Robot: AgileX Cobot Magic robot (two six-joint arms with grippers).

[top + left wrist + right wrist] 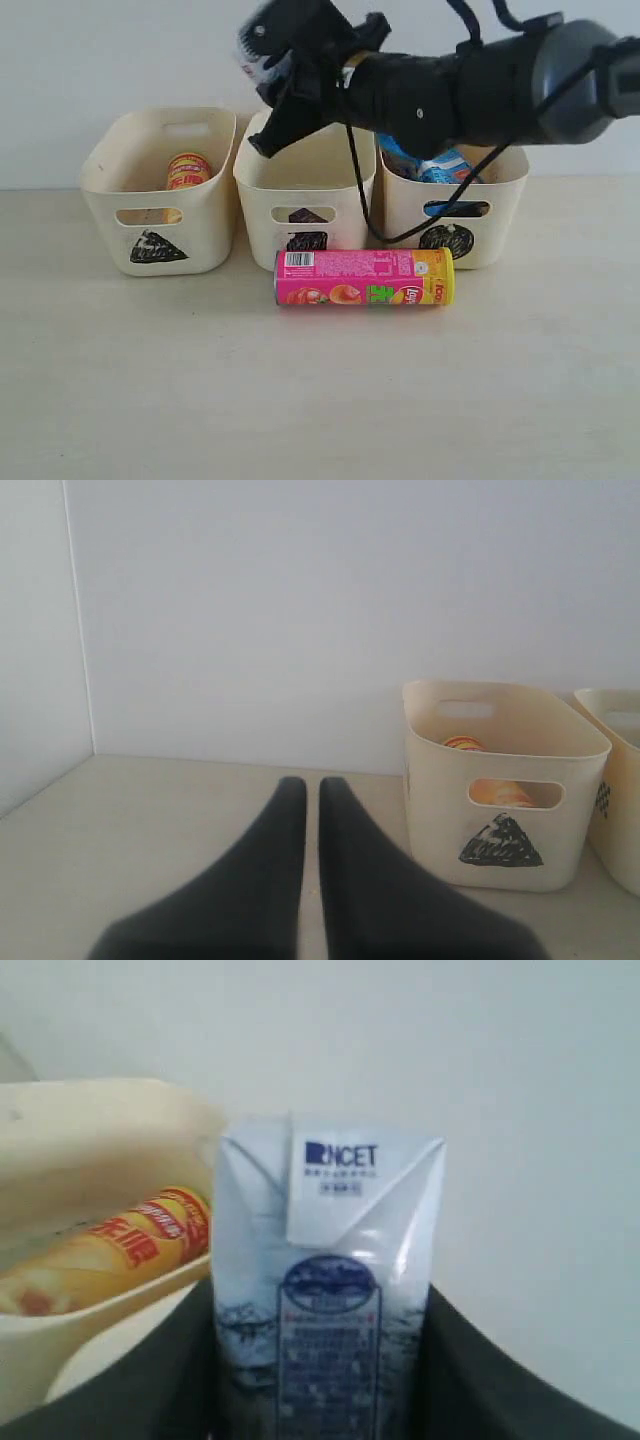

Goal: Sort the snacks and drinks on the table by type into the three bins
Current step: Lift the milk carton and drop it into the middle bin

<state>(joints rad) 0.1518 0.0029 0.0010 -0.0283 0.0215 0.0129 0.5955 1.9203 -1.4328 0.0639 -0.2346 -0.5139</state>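
Right gripper [320, 1380] clamped on white-blue carton [325, 1290], dark fingers on both sides of it. In exterior view same gripper [285, 75] hangs above square bin [260, 200], arm reaching across from right side. Yellow-red tube [187, 170] stands inside triangle bin [110, 200]. Blue bag [425, 165] in circle bin [505, 200]. Pink-yellow tube [365, 277] lies on its side on table [300, 400], just before square and circle bins. Left gripper [310, 795] high over table, fingers nearly together, only thin slit, nothing held.

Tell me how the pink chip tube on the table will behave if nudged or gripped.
The pink chip tube lies on its side on the table, so a nudge across it would likely roll it. It looks like a stiff cylinder, probably keeping shape when gripped.
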